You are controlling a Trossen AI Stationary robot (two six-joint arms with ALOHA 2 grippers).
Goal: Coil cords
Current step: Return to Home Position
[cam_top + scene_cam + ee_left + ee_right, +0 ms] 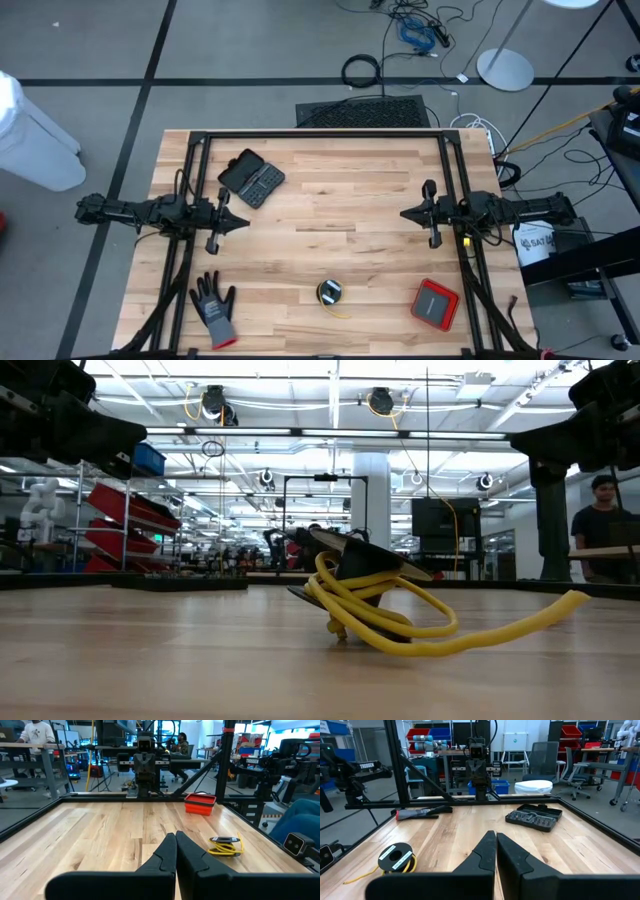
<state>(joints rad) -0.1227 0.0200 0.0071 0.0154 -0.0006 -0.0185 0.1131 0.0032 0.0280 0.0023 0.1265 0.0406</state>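
The yellow cord (330, 292) lies coiled at 6 o'clock on the surface (340, 180). The left pincer (243, 223) at 9 and the right pincer (405, 213) at 3 hover pressed together, seemingly parked with coiling done.

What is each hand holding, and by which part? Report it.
Nothing. The left hand and right hand are both shut and empty; the yellow cord lies coiled on the table, apart from both.
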